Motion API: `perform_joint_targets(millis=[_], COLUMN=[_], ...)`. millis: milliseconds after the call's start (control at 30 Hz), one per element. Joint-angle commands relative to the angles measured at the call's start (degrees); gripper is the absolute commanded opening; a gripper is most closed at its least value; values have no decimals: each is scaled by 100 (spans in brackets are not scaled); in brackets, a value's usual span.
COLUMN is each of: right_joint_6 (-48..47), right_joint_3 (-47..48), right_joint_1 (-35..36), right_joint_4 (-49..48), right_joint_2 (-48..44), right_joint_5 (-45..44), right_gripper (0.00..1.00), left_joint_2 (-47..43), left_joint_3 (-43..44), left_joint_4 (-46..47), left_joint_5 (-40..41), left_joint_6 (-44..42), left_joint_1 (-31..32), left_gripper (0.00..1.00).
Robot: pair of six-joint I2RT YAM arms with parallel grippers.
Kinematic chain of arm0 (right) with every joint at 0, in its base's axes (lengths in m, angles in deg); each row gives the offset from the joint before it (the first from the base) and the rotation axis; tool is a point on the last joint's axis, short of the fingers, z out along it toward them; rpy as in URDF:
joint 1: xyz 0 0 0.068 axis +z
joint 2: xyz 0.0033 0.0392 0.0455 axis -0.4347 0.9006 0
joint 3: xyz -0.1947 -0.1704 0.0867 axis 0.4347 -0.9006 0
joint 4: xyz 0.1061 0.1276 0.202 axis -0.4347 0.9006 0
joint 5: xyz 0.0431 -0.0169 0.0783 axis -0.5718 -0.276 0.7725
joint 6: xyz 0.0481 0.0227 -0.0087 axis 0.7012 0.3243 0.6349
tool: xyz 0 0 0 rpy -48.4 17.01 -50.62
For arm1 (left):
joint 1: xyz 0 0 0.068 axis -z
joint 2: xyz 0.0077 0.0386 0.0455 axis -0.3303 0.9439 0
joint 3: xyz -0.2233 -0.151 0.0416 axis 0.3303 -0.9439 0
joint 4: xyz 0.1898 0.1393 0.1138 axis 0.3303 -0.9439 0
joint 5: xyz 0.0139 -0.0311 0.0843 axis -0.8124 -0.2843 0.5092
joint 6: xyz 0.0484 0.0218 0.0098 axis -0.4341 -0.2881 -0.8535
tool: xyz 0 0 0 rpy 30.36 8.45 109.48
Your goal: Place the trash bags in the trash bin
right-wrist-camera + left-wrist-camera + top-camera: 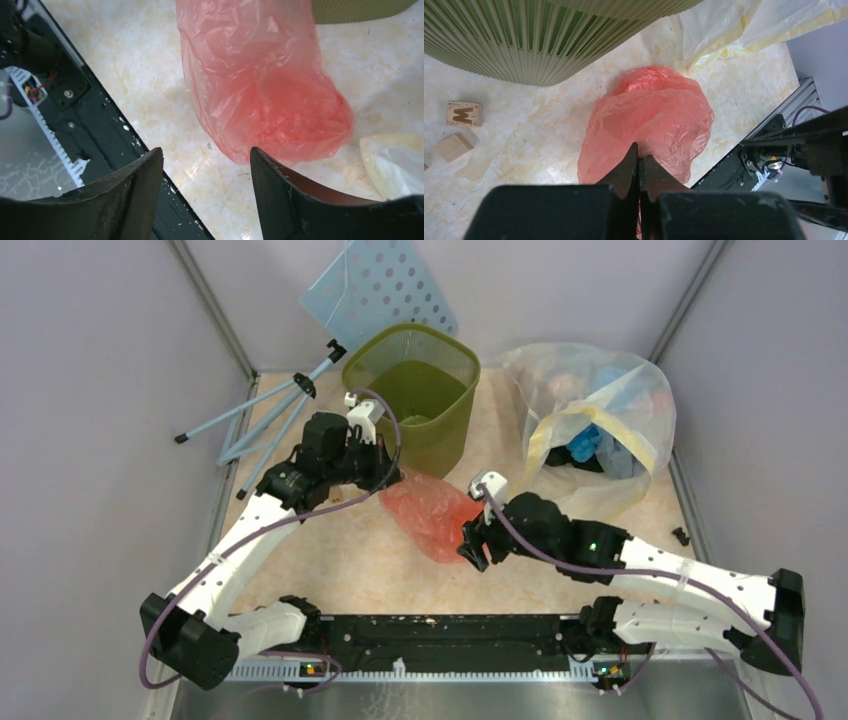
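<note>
The orange-red trash bag (pixel 432 512) hangs from my left gripper above the table in front of the olive-green trash bin (pixel 410 390). My left gripper (pixel 392 478) is shut on the bag's left edge, close to the bin's near wall. In the left wrist view the jaws (pixel 639 155) are closed with a sliver of red film between them, the bag (pixel 649 120) spreads beyond and the bin (pixel 549 40) is above. My right gripper (pixel 470 545) is open at the bag's near right end. In the right wrist view its jaws (pixel 205 155) stand wide apart just short of the bag (pixel 260 90).
A large clear bag of colourful items (pixel 590 410) sits right of the bin. A pale blue perforated panel (pixel 385 285) leans behind the bin. A folded tripod (pixel 270 415) lies at the left wall. Wooden blocks (pixel 463 113) lie left of the bin. A black rail (pixel 440 630) runs along the near edge.
</note>
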Motion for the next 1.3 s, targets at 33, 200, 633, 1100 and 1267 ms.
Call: perform_joint_targets(millis=[33, 200, 633, 1100, 1267], right_joint_6=[140, 336, 856, 978, 1179], right_joint_3=[-341, -797, -430, 1040, 1688], right_joint_1=[826, 1324, 1603, 1088, -11], right_joint_4=[-506, -1149, -1753, -211, 554], right_joint_2=[238, 548, 2572, 1191, 640], right_joint_5=[-1504, -2047, -3862, -3389, -2219], right_gripper=[63, 75, 65, 0, 0], left_joint_2=[25, 16, 83, -55, -137], left_joint_3=[-33, -47, -134, 123, 381], left_joint_4=[302, 304, 353, 28, -208], left_joint_5=[-93, -52, -113, 439, 532], left_joint_6=[42, 27, -19, -353, -428], left_joint_1=[-53, -77, -191, -255, -255], left_gripper=[0, 0, 0, 0, 0])
